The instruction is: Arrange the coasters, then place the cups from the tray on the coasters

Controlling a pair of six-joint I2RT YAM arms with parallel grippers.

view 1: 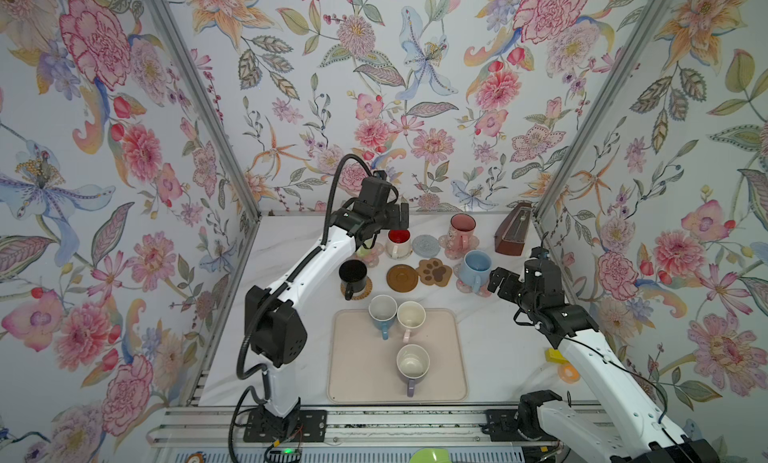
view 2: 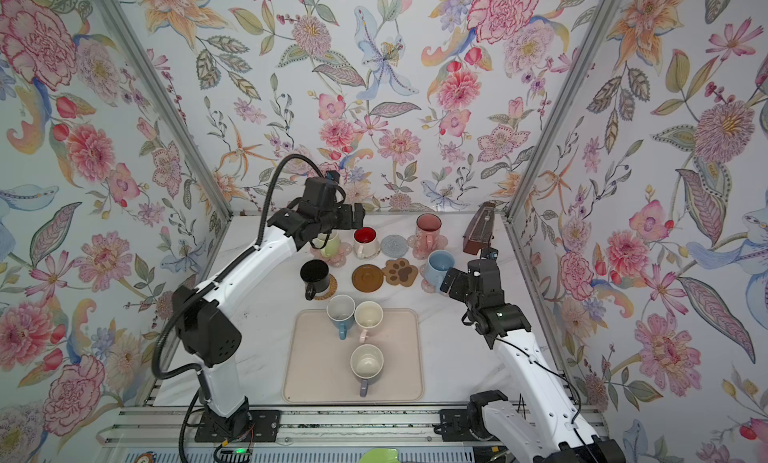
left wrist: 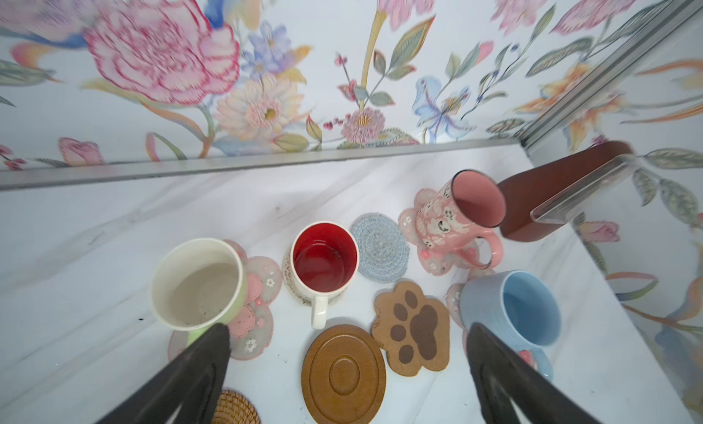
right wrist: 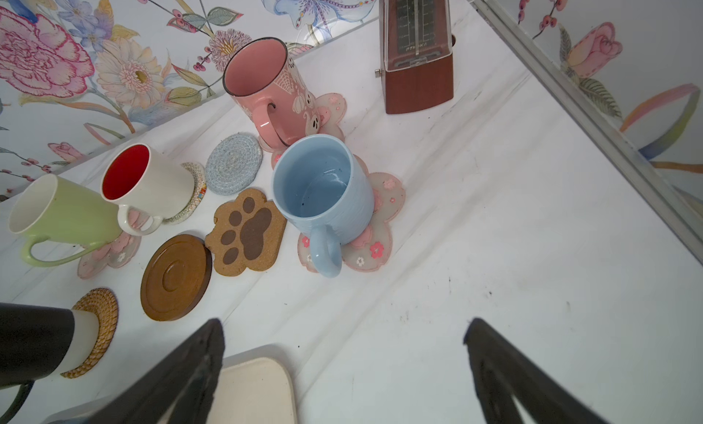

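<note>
Left end effector (left wrist: 348,327) has its fingers spread wide with nothing between them, up over the back left of the coaster group. In the left wrist view one fingertip (left wrist: 218,332) sits right by the light green handled mug (left wrist: 198,281); contact can't be judged. That mug stands upright on a translucent pink flower coaster (left wrist: 262,285). Next to it, the white mug with the red inside (left wrist: 323,258) sits on the beige woven round coaster (right wrist: 196,186). Beside that, the grey-blue woven round coaster (left wrist: 380,247) lies bare. Then comes the tall pink patterned mug (left wrist: 456,213) on a second pink flower coaster (left wrist: 409,216).

Right end effector (right wrist: 342,323) is parted wide too and holds nothing, just beside the light blue mug (right wrist: 323,186), which stands on a third pink flower coaster (right wrist: 384,228). In the front row, the brown paw-shaped coaster (right wrist: 247,232) and the brown disc coaster (right wrist: 175,277) lie side by side, both bare. At the left end, the black mug (view 1: 353,274) is on the tan rattan round coaster (right wrist: 100,319).

Nearer the arm bases, the large beige rounded-corner tray (view 1: 357,378) carries three mugs. The blue mug (view 1: 382,311) and the cream mug with a pink handle (view 1: 410,315) touch at the far edge, and the lavender mug (view 1: 412,363) sits mid-tray. A brown wooden metronome (right wrist: 418,60) stands in the back right corner of the white marbled surface (right wrist: 494,232).
</note>
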